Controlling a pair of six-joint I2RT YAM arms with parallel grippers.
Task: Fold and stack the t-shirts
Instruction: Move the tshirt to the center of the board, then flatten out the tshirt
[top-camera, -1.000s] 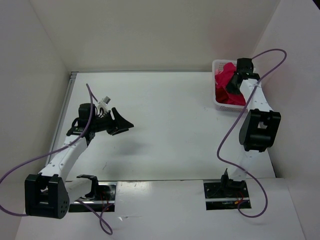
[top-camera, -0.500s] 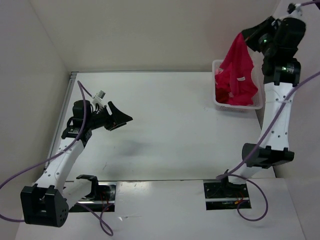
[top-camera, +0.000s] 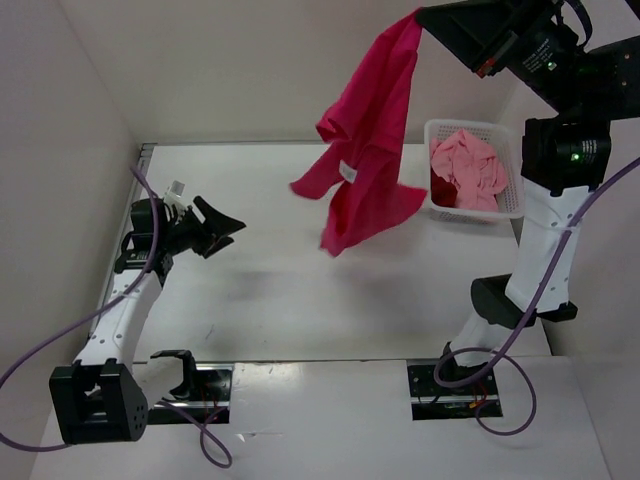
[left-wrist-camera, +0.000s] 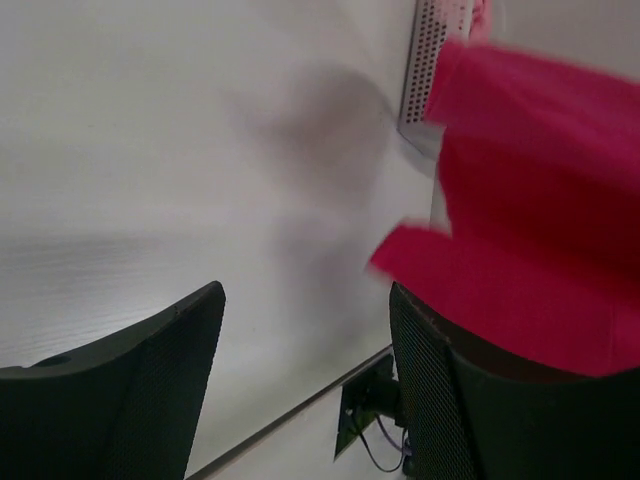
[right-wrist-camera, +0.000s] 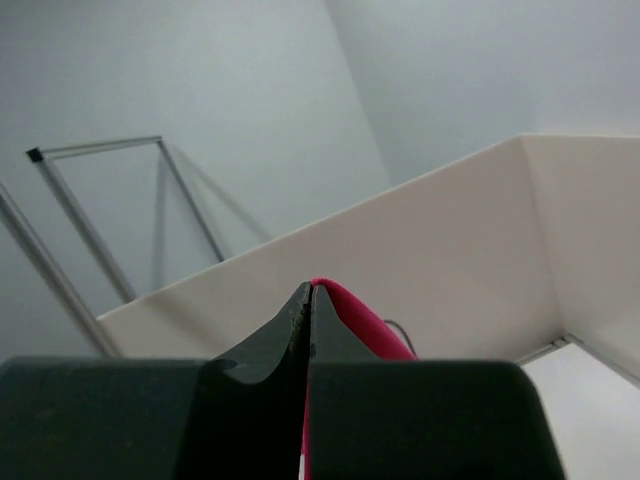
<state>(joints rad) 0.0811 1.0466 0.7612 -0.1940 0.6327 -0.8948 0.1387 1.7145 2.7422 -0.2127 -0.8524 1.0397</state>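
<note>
A bright magenta-red t-shirt (top-camera: 365, 150) hangs in the air over the table's back middle. My right gripper (top-camera: 425, 16) is raised high and shut on the shirt's top edge. The right wrist view shows the jaws (right-wrist-camera: 308, 292) pressed together with a fold of the red cloth (right-wrist-camera: 352, 312) between them. A salmon pink t-shirt (top-camera: 468, 164) lies crumpled in the white basket (top-camera: 470, 124), with a dark crimson one (top-camera: 439, 188) under it. My left gripper (top-camera: 228, 232) hovers open over the table's left side and holds nothing. In its own view the fingers (left-wrist-camera: 130, 390) are spread, and the magenta shirt (left-wrist-camera: 545, 210) is blurred beyond them.
The white mesh basket stands at the table's back right corner, and the left wrist view shows it (left-wrist-camera: 425, 60) too. White walls close in the left, back and right sides. A purple cable (top-camera: 600, 200) loops beside the right arm.
My right arm rose out of the basket and swung up and left, pulling the magenta shirt out with it and uncovering the salmon one. My left gripper opened wider and drew back slightly left.
</note>
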